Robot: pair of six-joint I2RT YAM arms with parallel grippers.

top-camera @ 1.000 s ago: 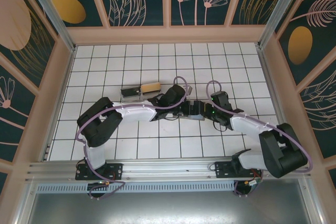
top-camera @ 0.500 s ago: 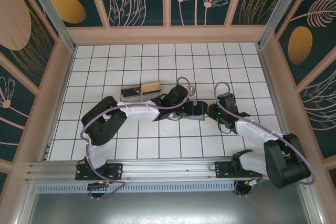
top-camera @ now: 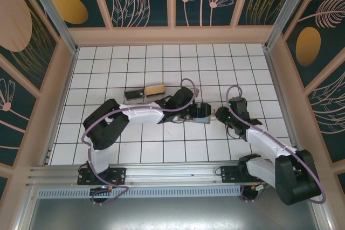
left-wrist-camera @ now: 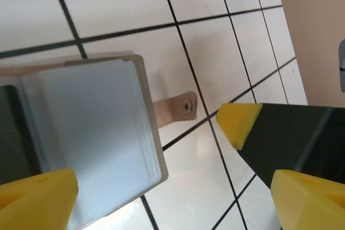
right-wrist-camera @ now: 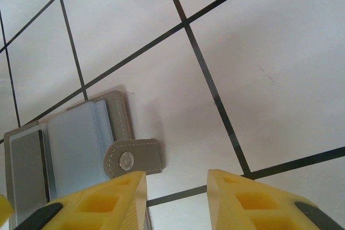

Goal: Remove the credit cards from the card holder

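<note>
Card holder (left-wrist-camera: 91,133) lies open; left gripper (left-wrist-camera: 172,203) hovers over it, jaws wide and empty. Right gripper (right-wrist-camera: 175,197), beside its snap tab (right-wrist-camera: 135,160), jaws parted, grips nothing. A grey credit card (right-wrist-camera: 26,173) seems tucked inside

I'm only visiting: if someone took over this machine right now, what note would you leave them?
Left gripper: open, empty, over the card holder.
Right gripper: open, empty, near the holder's snap strap.
Holder lies open; one grey card sits in a pocket.
Done: unclear; a dark flat item beyond the left arm may be a card.
Left: pull out the cards.
</note>
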